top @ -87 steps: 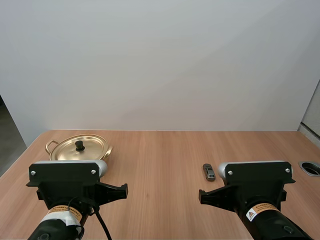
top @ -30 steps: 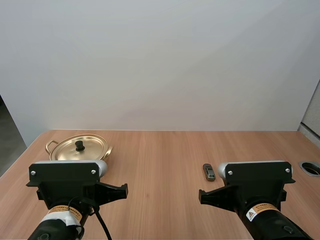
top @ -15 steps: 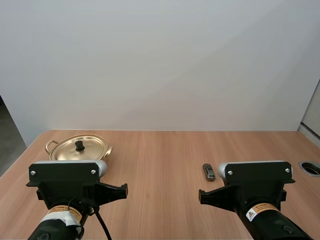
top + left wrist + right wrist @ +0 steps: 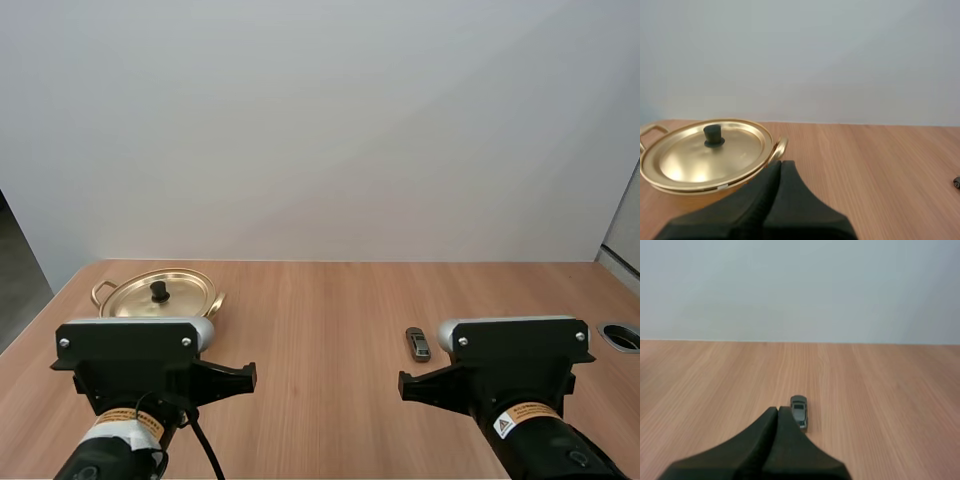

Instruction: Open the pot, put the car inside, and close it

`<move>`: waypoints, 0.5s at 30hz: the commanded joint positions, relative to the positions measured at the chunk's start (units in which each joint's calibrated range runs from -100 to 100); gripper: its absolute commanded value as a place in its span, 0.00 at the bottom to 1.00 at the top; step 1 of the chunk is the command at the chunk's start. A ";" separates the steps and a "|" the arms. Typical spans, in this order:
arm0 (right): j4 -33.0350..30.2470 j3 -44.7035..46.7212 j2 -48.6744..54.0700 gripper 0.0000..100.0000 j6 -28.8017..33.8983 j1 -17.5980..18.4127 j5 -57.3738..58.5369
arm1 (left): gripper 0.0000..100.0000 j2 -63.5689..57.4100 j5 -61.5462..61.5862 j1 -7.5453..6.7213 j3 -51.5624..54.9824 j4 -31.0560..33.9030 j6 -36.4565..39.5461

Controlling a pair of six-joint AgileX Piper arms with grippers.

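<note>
A gold pot (image 4: 158, 297) with its lid on and a black knob (image 4: 159, 291) sits at the table's far left. The left wrist view has the pot (image 4: 710, 159) just beyond my left gripper (image 4: 780, 165), whose fingers lie together as one dark wedge, shut on nothing. A small grey toy car (image 4: 417, 343) rests on the wood right of centre. In the right wrist view the car (image 4: 799, 411) lies just past the tip of my right gripper (image 4: 778, 411), also shut on nothing. Both arms sit low at the near edge.
A wooden table (image 4: 320, 320) runs to a plain white wall. A round grey hole (image 4: 622, 336) is set in the table at the far right edge. Bare wood lies between the pot and the car.
Both arms have shifted very slightly; the pot and the car stay where they were.
</note>
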State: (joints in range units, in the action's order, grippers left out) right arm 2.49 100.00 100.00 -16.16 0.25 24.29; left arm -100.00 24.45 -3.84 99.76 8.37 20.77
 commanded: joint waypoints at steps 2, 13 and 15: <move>-31.61 0.00 0.00 0.00 -0.03 0.02 -21.21 | 0.00 0.00 -6.66 -0.05 -4.82 14.16 -8.65; -25.79 -19.76 0.00 0.00 0.55 0.02 0.18 | 0.00 0.00 25.86 1.27 -21.62 21.47 -3.07; -19.92 -23.54 0.00 0.00 0.46 0.02 6.13 | 0.00 0.00 30.03 2.19 -21.34 22.20 -1.76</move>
State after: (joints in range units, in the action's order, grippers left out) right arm -22.31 83.90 99.99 -15.60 0.25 2.39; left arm -100.00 35.84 -2.24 78.16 29.86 13.36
